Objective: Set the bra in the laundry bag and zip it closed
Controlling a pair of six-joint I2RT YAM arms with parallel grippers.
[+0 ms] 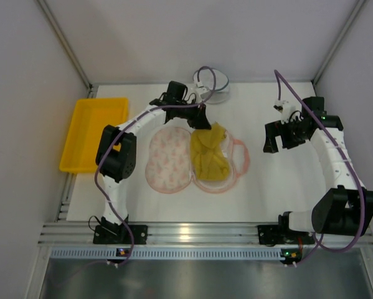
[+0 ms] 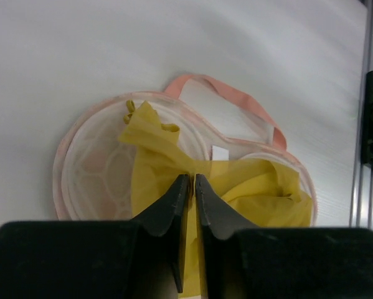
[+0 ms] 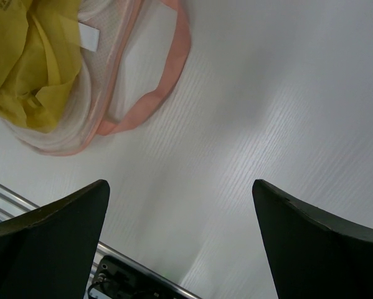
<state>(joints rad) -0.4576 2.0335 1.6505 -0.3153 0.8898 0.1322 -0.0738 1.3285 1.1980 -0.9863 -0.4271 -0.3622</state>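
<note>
The bra [image 1: 210, 156] lay bunched in the right half of the open laundry bag [image 1: 169, 161] on the table [image 1: 267, 187]. The left jaws stood a sliver apart at the bra, and I could not tell whether they gripped it. The right jaws gaped wide and empty.

The bra [image 2: 254, 187] is soft matt cloth, the laundry bag [image 2: 99, 168] fine mesh fabric, the tabletop [image 1: 279, 187] white, seemingly faintly ribbed.
</note>
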